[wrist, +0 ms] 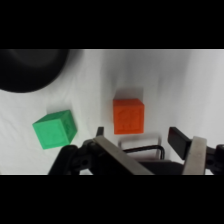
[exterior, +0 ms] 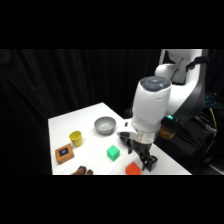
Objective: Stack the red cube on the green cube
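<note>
Scanning the side view from its left edge: a brown flat block (exterior: 64,153) with a blue mark on top sits nearest that edge of the white table (exterior: 65,122), a yellow cup (exterior: 76,138) stands just at its 1 o'clock, and a grey bowl (exterior: 105,125) lies further right, toward the table's far side. Next comes the green cube (exterior: 113,152), alone on the bare surface at about 5 o'clock from the bowl. The red cube (exterior: 133,169) rests at the table's near edge, at 4 o'clock from the green one and clearly apart from it. A dark, unclear thing shows at the bottom edge near the brown block.

The gripper (exterior: 148,162) hangs well above the table, at the red cube's 1 o'clock in this view. In the wrist view the 2 fingers (wrist: 181,142) stand apart with nothing between them, so the pincer is released; the red cube (wrist: 128,116) lies just ahead of them and the green cube (wrist: 55,129) at its 8 o'clock, both flat on the table.

Judging by this, nothing is stacked yet: the grasp, lift, carry and placing all remain.
</note>
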{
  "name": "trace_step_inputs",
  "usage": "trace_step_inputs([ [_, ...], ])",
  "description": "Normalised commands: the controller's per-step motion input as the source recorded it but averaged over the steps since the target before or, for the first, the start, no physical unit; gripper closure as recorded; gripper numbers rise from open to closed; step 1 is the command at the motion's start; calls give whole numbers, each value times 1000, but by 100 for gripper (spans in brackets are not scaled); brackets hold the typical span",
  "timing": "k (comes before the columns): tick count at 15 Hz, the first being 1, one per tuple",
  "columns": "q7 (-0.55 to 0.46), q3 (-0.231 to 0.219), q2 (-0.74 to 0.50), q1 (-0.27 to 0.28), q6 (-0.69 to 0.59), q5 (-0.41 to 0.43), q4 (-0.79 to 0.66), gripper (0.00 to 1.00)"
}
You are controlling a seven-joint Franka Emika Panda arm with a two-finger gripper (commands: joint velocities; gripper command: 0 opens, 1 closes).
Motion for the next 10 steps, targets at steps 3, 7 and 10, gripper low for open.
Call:
trace_step_inputs([
  [3, 187, -186, 283, 159, 154, -142, 223, 0],
  [7, 117, -142, 212, 129, 125, -46, 180, 0],
  [10, 39, -75, 141, 92, 91, 48, 139, 0],
])
